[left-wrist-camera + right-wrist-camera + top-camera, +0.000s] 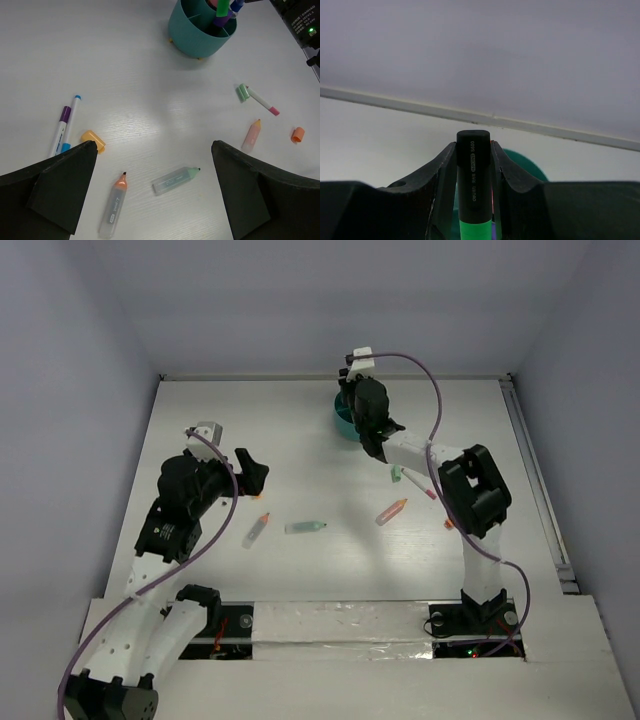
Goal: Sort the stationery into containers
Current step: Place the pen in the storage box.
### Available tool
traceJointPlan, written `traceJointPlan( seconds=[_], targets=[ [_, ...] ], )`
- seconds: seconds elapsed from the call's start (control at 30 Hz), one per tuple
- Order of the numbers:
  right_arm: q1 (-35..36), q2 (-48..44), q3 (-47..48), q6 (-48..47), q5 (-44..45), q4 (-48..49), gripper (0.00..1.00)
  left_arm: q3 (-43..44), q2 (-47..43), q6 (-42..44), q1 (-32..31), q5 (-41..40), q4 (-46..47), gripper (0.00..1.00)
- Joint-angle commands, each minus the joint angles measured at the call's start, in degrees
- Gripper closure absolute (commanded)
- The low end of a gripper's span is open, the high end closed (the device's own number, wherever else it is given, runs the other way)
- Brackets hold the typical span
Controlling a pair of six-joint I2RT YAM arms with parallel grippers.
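Observation:
My right gripper (474, 150) is shut on a black highlighter with a green cap (474, 185), held upright over the round teal organiser (526, 168). In the top view this gripper (362, 420) hangs over the organiser (344, 418) at the back. Several pens stand in the organiser (197, 32). My left gripper (154, 148) is open and empty above an orange highlighter (114, 205) and a pale green highlighter (175, 180); in the top view it (252, 472) is at mid left.
On the table lie a purple-and-white pen (61, 129), a blue-tipped pen (71, 121), an orange cap (93, 141), a green cap (243, 92) beside a pink-ended pen (263, 102), a pink highlighter (251, 135) and another orange cap (298, 134). Walls close the back and sides.

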Motion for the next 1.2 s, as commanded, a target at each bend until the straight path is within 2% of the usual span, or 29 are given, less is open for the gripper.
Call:
traceJointPlan(
  seconds=[0.0, 0.2, 0.53, 1.0, 1.17],
  targets=[
    [0.76, 1.16, 0.29, -2.31, -0.06, 13.17, 1.00, 0.85, 0.03, -0.37, 0.67, 0.83, 2.55, 0.02],
    [0.76, 1.33, -3.84, -2.57, -0.59, 20.91, 1.00, 0.85, 0.56, -0.37, 1.19, 1.27, 2.55, 0.03],
    [0.76, 1.94, -9.29, -2.57, 1.87, 27.60, 1.00, 0.85, 0.73, -0.46, 1.72, 1.71, 2.64, 0.03],
    [1.28, 7.13, -8.94, -6.88, 5.74, 34.89, 0.98, 0.85, 0.65, -0.37, 1.72, 1.80, 2.55, 0.03],
    [1.81, 8.18, -9.03, -7.23, 6.00, 35.69, 0.94, 0.85, 0.47, -0.46, 1.72, 1.88, 2.55, 0.03]
  ],
)
